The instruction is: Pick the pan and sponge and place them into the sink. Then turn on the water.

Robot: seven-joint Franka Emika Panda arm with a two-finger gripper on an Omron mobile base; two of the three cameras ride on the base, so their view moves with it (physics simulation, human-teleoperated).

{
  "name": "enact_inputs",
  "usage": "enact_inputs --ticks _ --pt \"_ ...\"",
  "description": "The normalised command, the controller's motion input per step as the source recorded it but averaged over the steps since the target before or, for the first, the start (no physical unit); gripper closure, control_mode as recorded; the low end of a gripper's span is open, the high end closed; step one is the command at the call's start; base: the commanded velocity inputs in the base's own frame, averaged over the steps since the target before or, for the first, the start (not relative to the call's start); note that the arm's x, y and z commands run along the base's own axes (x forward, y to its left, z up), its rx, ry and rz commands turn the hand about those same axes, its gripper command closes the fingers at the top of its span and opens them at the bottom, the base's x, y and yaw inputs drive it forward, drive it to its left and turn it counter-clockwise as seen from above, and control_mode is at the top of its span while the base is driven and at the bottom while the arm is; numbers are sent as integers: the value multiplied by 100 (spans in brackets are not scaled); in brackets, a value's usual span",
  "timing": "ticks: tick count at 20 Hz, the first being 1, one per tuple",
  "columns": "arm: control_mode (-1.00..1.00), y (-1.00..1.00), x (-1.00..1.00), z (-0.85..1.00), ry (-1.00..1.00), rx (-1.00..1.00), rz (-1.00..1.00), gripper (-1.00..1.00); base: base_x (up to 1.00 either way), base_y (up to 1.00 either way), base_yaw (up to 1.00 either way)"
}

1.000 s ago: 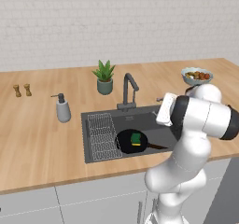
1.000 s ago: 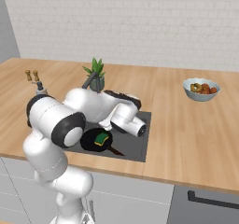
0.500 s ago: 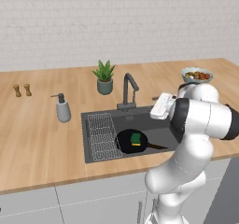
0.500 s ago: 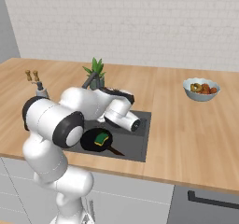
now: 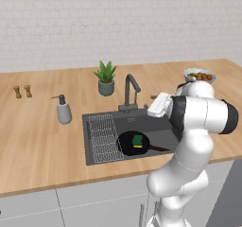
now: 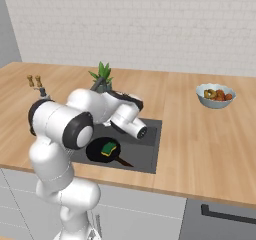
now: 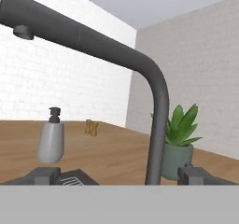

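Note:
The black pan (image 5: 127,143) lies in the dark sink (image 5: 163,126), its handle toward the right. The green and yellow sponge (image 5: 137,140) rests in the pan (image 6: 100,151), also seen as sponge (image 6: 108,147). My gripper (image 5: 154,105) hovers over the sink's back right, just right of the dark faucet (image 5: 131,90). In the hand view the gripper (image 7: 119,177) is open, its fingertips (image 7: 44,174) wide apart, and the faucet (image 7: 156,125) upright stands close ahead between them. No water runs from the spout.
A wire rack (image 5: 103,137) fills the sink's left part. A grey soap dispenser (image 5: 63,110) stands left of the sink and a potted plant (image 5: 106,78) behind the faucet. A bowl of fruit (image 5: 199,74) sits at the back right, two small shakers (image 5: 22,91) far left.
My hand has moved left and a little back over the sink, closer to the faucet. The jaws stayed open. Pan and sponge have not moved.

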Motion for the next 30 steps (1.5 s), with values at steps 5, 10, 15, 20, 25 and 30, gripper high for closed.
enact_inputs --ticks 5,10,15,20,25,30 --pt "-100 0 31 -18 0 1 0 -100 0 0 0" --pt "-100 0 31 -32 0 0 0 -100 0 0 0" --pt "-100 2 35 -31 0 0 0 -100 0 0 0" --pt "-100 7 40 -11 0 0 0 -100 0 0 0" --pt "-100 7 39 -9 0 0 -1 -100 0 0 0" --pt "-100 2 39 -10 1 0 -4 -100 0 0 0"
